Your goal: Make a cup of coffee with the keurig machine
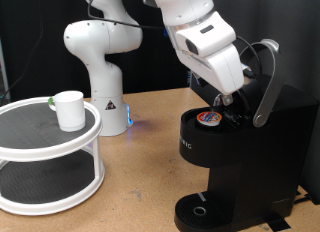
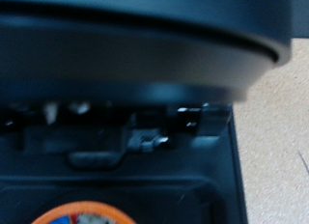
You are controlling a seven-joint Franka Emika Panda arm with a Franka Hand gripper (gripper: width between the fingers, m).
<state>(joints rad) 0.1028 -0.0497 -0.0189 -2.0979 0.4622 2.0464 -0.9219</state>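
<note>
The black keurig machine (image 1: 245, 162) stands at the exterior view's right with its lid raised and its silver-grey handle (image 1: 268, 82) tilted up. A coffee pod (image 1: 209, 117) with an orange and blue printed lid sits in the open chamber. It also shows in the wrist view (image 2: 82, 216), under the dark raised lid (image 2: 135, 50). My gripper (image 1: 228, 98) hangs just above the chamber, between the pod and the lid. Its fingers do not show in the wrist view. The white cup (image 1: 70, 109) stands on the top tier of a round shelf, far from the gripper.
The white two-tier round shelf (image 1: 30, 142) fills the exterior view's left. The robot's white base (image 1: 105, 92) stands behind it on the wooden table. The machine's circular drip tray (image 1: 200, 210) has nothing on it. A black curtain closes the back.
</note>
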